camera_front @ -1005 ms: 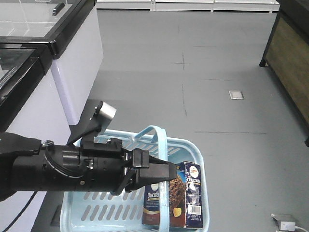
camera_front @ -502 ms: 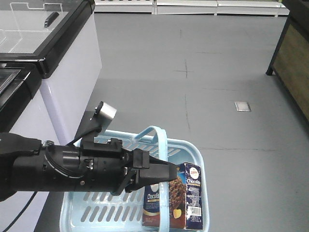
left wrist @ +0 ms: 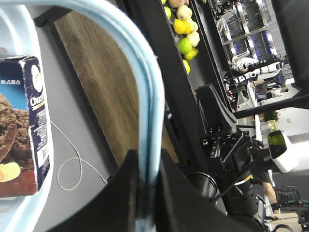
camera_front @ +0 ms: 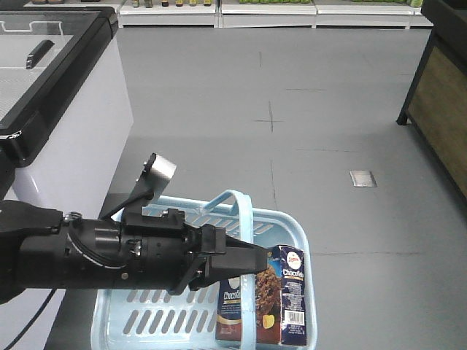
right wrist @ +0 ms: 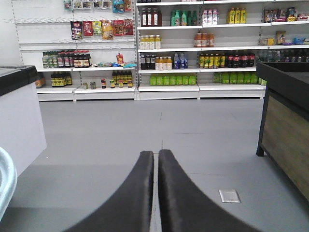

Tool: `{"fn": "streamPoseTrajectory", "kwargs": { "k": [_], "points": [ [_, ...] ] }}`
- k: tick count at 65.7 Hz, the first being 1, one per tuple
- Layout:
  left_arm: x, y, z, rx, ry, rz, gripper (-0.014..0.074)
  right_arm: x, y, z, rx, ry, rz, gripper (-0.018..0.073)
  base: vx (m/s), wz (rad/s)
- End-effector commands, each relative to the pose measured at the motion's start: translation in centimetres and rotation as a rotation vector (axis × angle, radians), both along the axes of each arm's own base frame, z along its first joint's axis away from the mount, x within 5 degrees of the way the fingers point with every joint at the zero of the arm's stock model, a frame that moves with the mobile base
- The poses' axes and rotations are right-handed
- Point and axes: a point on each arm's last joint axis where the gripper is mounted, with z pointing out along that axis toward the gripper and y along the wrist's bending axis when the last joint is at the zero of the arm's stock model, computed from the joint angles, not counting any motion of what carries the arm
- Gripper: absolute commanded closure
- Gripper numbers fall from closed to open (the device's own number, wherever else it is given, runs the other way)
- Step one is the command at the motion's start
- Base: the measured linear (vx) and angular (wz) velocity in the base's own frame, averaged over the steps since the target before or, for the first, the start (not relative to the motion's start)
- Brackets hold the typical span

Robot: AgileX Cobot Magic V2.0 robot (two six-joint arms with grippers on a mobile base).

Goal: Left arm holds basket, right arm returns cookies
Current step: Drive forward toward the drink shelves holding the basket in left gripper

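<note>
The light blue basket (camera_front: 295, 227) hangs low in the front view, its arched handle (camera_front: 245, 212) clamped in my left gripper (camera_front: 257, 259), which is shut on it. In the left wrist view the handle (left wrist: 146, 82) runs straight down between the two black fingers of the left gripper (left wrist: 147, 166). The cookies (camera_front: 282, 297) stand upright in the basket's right end, also seen as the cookies (left wrist: 25, 126) at the left edge of the wrist view. My right gripper (right wrist: 156, 155) is shut with nothing in it, pointing down the aisle above the floor.
A white chest freezer (camera_front: 62, 109) stands at the left. A wooden-sided stand (camera_front: 438, 102) is at the right. Shelves of bottles (right wrist: 193, 53) line the far wall. A metal floor plate (camera_front: 363, 178) and a white cable (left wrist: 72, 166) lie on the grey floor.
The background has shifted: the freezer slid left, the floor plate dropped lower in frame, and far shelves came into view. The left arm, basket and cookies keep their place.
</note>
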Motion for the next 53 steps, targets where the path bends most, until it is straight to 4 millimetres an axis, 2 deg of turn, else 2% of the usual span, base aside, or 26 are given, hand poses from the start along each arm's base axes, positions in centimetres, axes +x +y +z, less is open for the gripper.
{"fn": "streamPoseTrajectory", "kwargs": {
  "k": [1, 53],
  "points": [
    [-0.23, -0.05, 2.99, -0.137, -0.023, 0.006, 0.0599, -0.04, 0.05, 0.10, -0.016, -0.063, 0.004, 0.0570, 0.40, -0.06],
    [-0.23, -0.05, 2.99, -0.137, -0.023, 0.006, 0.0599, -0.04, 0.05, 0.11, -0.016, -0.064, 0.004, 0.0570, 0.46, 0.00]
  ]
}}
